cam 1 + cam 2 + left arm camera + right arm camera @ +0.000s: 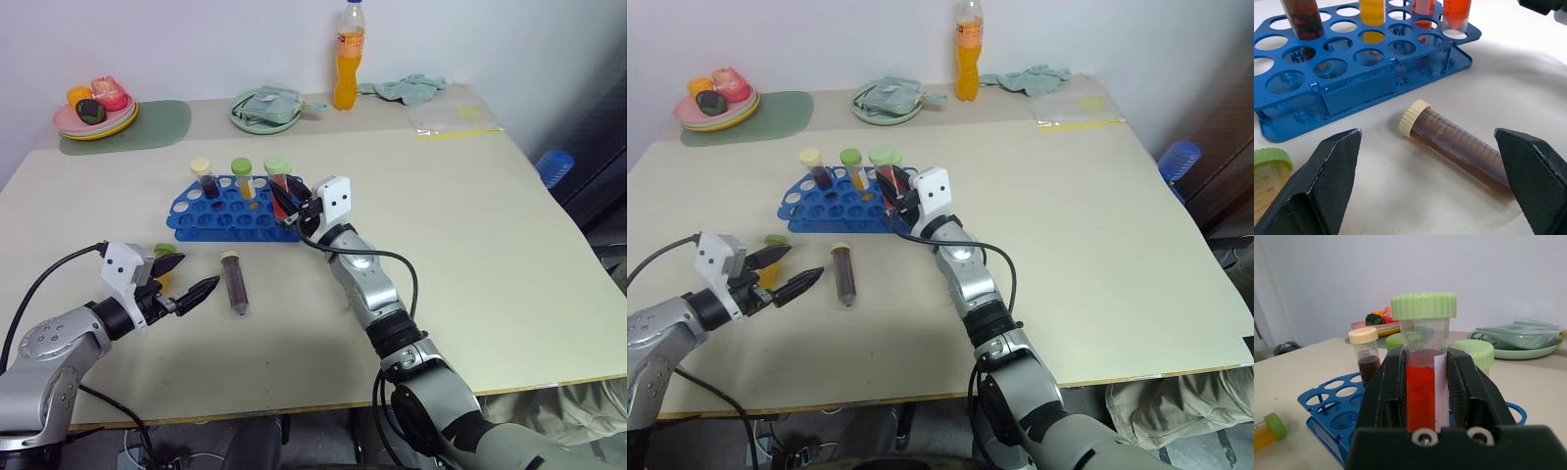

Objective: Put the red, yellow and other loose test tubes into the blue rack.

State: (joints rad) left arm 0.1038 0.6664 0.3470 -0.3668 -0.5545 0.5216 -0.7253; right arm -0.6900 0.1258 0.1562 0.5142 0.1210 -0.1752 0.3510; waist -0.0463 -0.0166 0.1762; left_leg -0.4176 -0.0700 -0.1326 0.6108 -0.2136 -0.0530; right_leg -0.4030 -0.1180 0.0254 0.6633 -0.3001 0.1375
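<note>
While right pincer (1427,396) grips red tube (1422,377) | left pincer (188,279) spread | brown tube (235,284) loose beside rack (211,220)

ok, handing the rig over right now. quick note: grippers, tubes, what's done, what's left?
Right gripper: shut on the red tube, upright at the blue rack.
Left gripper: open, empty, with the brown tube lying between its fingers on the table.
Yellow tube: lying loose beside the left gripper.
Done: at least three tubes stand in the rack.
Left: release red, then rack brown and yellow.
</note>
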